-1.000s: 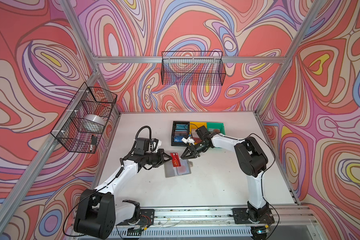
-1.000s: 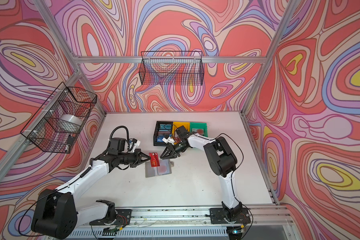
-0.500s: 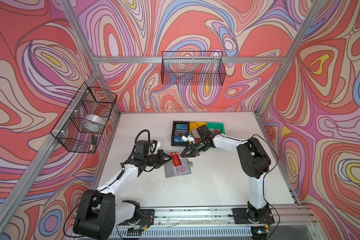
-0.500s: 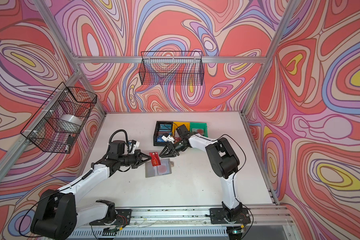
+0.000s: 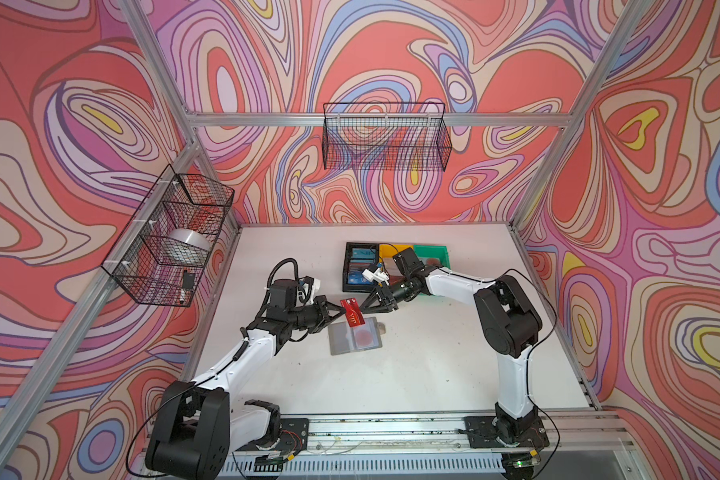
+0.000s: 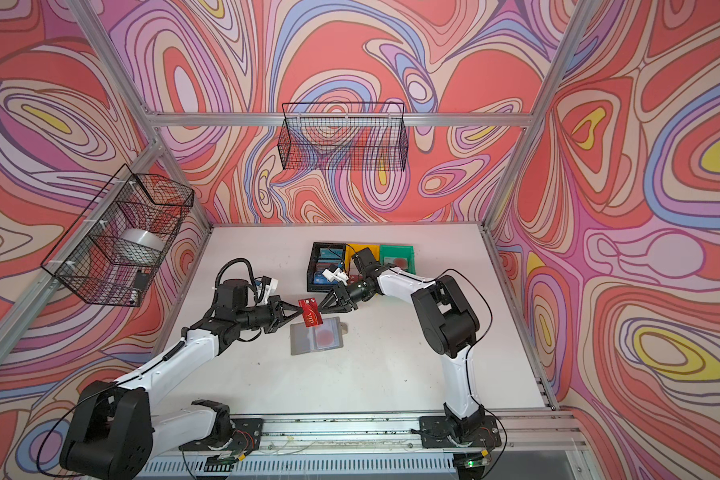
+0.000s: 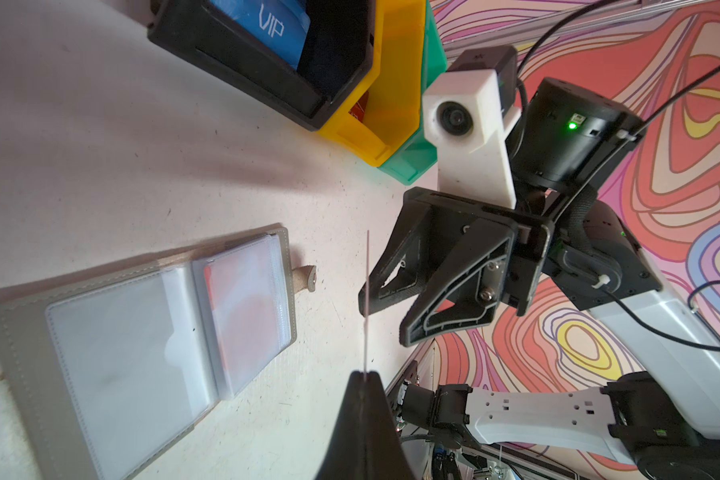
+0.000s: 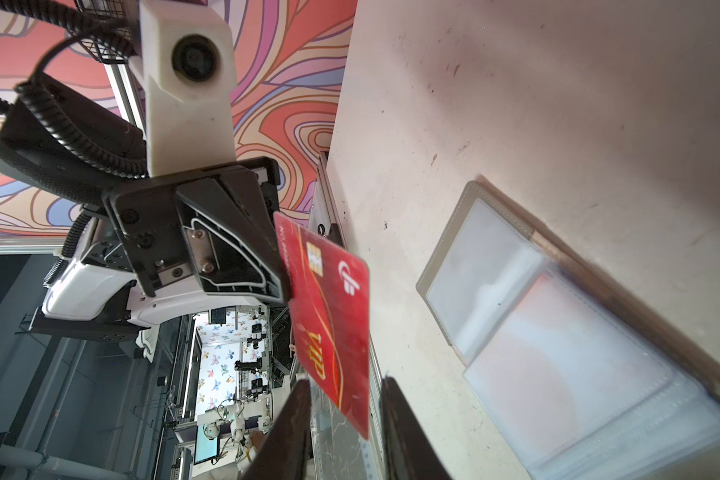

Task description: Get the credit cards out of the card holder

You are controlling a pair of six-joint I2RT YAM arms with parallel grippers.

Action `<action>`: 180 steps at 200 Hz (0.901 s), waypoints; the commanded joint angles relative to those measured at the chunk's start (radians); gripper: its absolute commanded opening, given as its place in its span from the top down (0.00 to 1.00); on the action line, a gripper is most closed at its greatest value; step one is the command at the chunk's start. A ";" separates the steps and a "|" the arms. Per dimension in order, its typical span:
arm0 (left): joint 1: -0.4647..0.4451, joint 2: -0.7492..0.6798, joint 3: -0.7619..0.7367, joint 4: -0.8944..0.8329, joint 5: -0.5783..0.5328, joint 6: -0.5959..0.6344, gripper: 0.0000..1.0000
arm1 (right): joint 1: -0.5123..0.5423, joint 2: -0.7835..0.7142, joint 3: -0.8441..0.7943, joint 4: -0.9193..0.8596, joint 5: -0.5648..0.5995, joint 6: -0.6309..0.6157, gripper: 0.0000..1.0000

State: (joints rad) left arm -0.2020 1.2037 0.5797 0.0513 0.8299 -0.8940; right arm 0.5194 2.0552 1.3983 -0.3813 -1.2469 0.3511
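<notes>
My left gripper [image 5: 341, 310] [image 7: 364, 376] is shut on one long edge of a dark red "VIP" credit card [image 5: 352, 315] [image 8: 333, 316], held in the air just above the card holder's far-left corner. The right gripper [image 5: 363, 309] [image 8: 345, 380] is open, its jaws standing either side of the card's free corner without clamping it. The grey card holder [image 5: 341, 341] [image 7: 17, 332] lies open flat on the table. A pale card with a red blotch [image 5: 366, 333] [image 7: 246, 307] sits in its clear sleeve.
Behind the grippers stand a black bin [image 5: 347, 270] holding blue "VIP" cards [image 7: 267, 25], a yellow bin [image 5: 391, 251] and a green bin [image 5: 431, 252]. Wire baskets hang on the left wall [image 5: 171, 245] and back wall [image 5: 385, 137].
My right gripper has edged left until its open jaws straddle the red card's free corner. The left gripper and the card have stayed at about the same height.
</notes>
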 commanded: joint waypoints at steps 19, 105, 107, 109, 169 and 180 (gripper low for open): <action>0.003 0.000 -0.017 0.053 0.003 -0.027 1.00 | 0.001 0.020 0.011 0.027 -0.019 0.008 0.69; -0.006 0.026 -0.002 0.056 -0.002 -0.028 1.00 | 0.005 0.056 0.040 0.037 -0.022 0.021 0.71; -0.007 0.026 0.000 0.054 -0.001 -0.027 1.00 | 0.004 0.055 0.040 0.036 -0.021 0.021 0.72; -0.007 0.027 0.002 0.054 -0.003 -0.028 1.00 | 0.005 0.055 0.040 0.036 -0.023 0.021 0.72; -0.020 0.081 0.034 0.051 -0.008 -0.025 1.00 | 0.005 0.062 0.054 0.079 -0.047 0.061 0.83; -0.022 0.086 0.036 0.060 -0.010 -0.029 1.00 | 0.005 0.061 0.057 0.078 -0.049 0.061 0.84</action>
State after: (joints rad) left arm -0.2104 1.2705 0.5915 0.0883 0.8265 -0.9176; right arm 0.5156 2.1059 1.4223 -0.3393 -1.2541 0.4004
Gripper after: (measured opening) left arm 0.047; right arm 0.166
